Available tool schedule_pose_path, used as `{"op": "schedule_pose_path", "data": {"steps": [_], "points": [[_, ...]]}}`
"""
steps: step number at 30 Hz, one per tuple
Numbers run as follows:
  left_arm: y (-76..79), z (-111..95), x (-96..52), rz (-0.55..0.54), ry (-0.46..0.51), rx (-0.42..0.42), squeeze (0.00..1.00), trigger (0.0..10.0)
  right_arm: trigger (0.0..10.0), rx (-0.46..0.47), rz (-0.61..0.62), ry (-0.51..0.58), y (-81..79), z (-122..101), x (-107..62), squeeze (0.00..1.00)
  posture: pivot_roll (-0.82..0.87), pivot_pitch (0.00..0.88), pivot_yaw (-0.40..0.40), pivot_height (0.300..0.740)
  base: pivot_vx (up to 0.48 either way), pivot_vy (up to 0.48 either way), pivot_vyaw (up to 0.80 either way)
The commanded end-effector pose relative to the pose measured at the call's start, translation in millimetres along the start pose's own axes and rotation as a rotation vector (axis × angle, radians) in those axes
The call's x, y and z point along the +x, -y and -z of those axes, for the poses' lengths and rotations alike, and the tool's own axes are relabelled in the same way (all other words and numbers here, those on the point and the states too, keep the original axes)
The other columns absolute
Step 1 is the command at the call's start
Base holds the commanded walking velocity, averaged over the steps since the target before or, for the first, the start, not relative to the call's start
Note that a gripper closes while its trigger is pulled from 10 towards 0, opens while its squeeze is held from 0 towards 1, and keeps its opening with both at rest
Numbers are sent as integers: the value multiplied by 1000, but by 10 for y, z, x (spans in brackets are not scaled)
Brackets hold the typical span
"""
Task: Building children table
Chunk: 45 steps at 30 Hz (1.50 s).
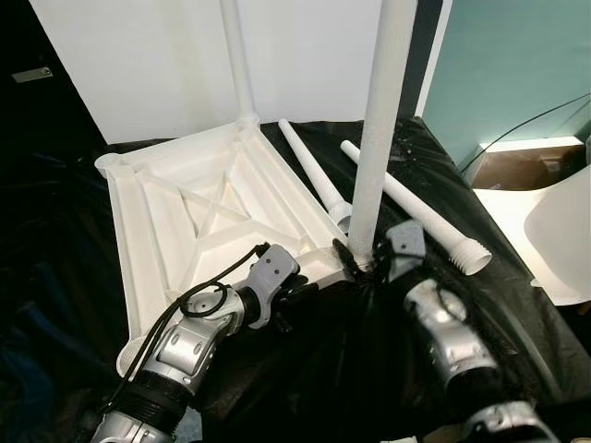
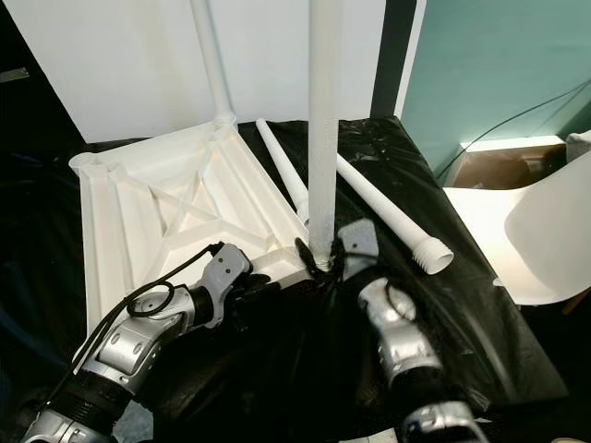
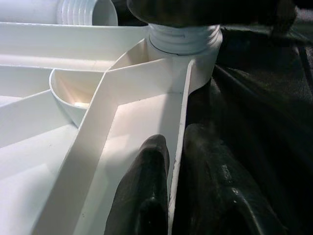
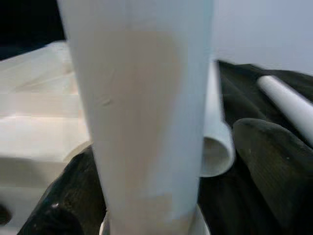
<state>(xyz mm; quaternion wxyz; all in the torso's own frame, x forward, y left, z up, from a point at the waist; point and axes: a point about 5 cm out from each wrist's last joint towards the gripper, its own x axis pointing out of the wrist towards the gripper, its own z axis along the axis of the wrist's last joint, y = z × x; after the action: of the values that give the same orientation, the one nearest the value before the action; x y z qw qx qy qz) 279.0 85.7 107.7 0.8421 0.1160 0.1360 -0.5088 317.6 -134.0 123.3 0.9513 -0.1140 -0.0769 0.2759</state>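
Observation:
The white tabletop (image 1: 203, 212) lies upside down on a black sheet. One white leg (image 1: 236, 65) stands in its far corner socket. A second leg (image 1: 383, 120) stands upright in the near right corner socket (image 3: 183, 41), with my right gripper (image 1: 367, 264) open around its base; its black fingers (image 4: 274, 161) sit on both sides of the leg (image 4: 142, 122). My left gripper (image 1: 300, 288) is shut on the tabletop's near rim (image 3: 182, 103), one finger (image 3: 146, 191) inside the rim wall and one outside. Two loose legs (image 1: 314, 175) (image 1: 416, 212) lie on the sheet.
The black sheet (image 1: 323, 369) covers a table. A white chair (image 1: 563, 231) and an open cardboard box (image 1: 517, 166) stand at the right. A white board (image 1: 157, 65) leans behind the tabletop, next to a teal wall (image 1: 517, 65).

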Motion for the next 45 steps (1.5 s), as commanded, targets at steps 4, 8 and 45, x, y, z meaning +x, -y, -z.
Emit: {"op": "schedule_pose_path", "data": {"steps": [4,8,45], "points": [[87,223,54,57,-87,-55,0,10000,10000,2,-179,-50,26,39,-18,0,24,0,30,740,0,0,0],[64,199,67,59,-84,-48,0,10000,10000,-43,-283,-80,109,26,-34,0,20,0,29,740,0,0,0],[44,256,68,37,-107,-79,0,10000,10000,85,27,-65,-190,218,-87,0,21,0,30,740,0,0,0]]}}
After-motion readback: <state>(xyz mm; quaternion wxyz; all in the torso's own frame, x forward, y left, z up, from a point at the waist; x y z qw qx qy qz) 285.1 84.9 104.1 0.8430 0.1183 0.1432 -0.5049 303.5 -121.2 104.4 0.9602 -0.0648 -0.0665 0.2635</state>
